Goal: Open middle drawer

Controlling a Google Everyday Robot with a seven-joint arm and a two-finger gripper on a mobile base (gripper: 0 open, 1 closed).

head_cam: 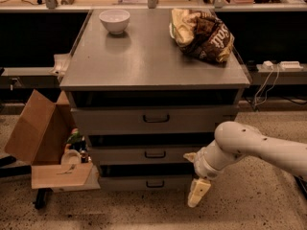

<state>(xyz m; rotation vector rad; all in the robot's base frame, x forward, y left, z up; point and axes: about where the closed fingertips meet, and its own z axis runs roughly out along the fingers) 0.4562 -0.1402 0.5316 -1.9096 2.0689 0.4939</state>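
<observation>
White arm in from the right edge, low in the view, reaching leftward and a touch upward. It rounds off at a fat elbow, and there it bends, dropping down and to the left. Wrist sits below that bend, banded, with a small pale tab poking out on its left side. And the gripper: cream-coloured, hanging off the wrist, pointing almost straight down with a slight lean, the lowest part of the whole arm, right of centre near the bottom. Nothing in its grasp.
</observation>
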